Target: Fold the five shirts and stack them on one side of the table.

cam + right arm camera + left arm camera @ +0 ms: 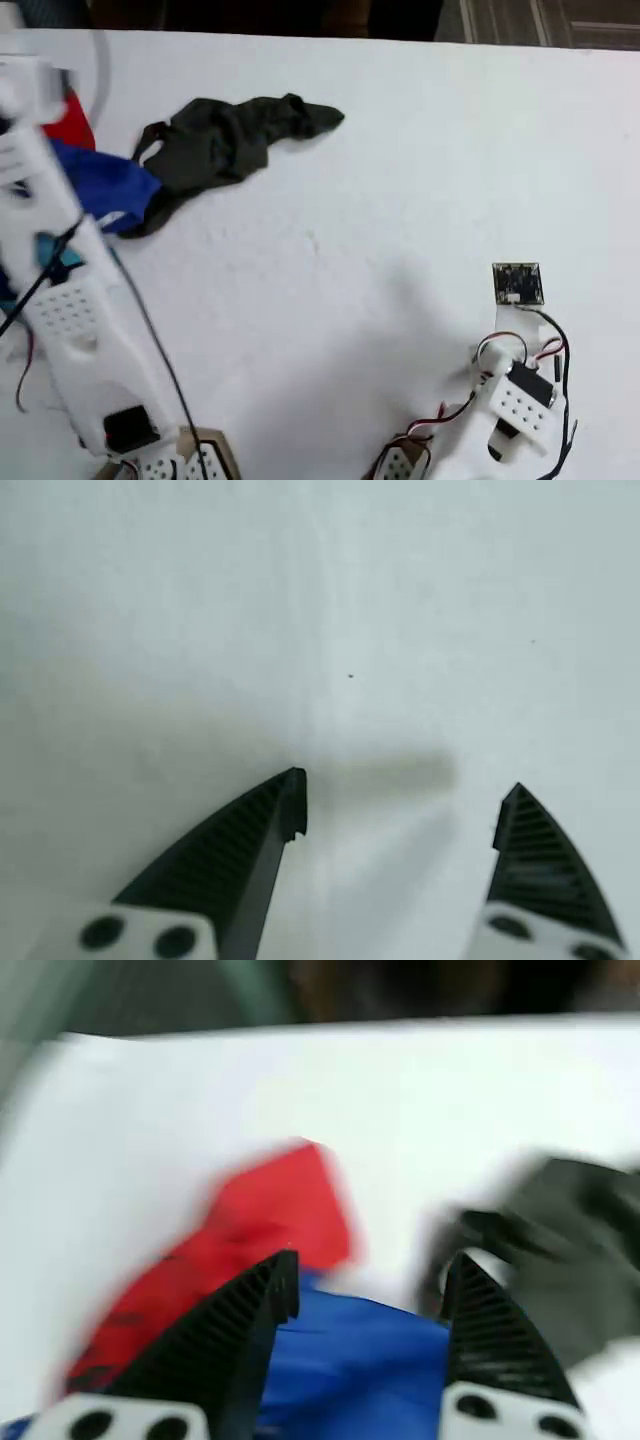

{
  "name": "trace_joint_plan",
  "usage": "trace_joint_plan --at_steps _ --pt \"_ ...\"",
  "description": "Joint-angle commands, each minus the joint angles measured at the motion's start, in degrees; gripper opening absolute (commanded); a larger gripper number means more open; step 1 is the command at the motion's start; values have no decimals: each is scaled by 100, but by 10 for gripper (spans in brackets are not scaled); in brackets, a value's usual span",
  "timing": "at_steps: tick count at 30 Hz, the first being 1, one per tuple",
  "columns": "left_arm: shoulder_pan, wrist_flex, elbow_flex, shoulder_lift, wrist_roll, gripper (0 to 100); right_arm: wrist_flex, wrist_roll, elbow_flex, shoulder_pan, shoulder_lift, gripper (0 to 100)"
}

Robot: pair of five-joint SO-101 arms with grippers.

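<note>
Shirts look light & limp: red shirt (270, 1220), blue shirt (350, 1360) & dark shirt (215, 145) lie bunched, overlapping, far-left on the table (400, 200), so pinch one layer at a hem or shoulder. Left gripper (375, 1260) hangs wide open & empty over blue/red. Right gripper (406, 780) is also open & empty over bare tabletop, w/ plenty of flat room centre/right for spreading.

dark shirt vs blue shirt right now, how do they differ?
The dark shirt lies in the open, stretched out on the table; the blue shirt is bunched beside the red shirt, partly hidden behind the left arm in the high view. The left gripper hangs, jaws open, over the blue shirt; the dark shirt sits off to its side. Both are crumpled, unfolded, and appear to touch.
</note>
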Motion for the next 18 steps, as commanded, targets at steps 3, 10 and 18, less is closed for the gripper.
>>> trace_joint_plan --at_steps 3,10,18 --pt "501 79 963 730 0 247 -101 -35 -18 -4 -136 301" --pt "-800 26 1024 1802 -695 245 -110 -35 -18 -4 -136 301" --pt "-2664 -712 1024 2347 -1626 245 -119 -35 -18 -22 -136 301"
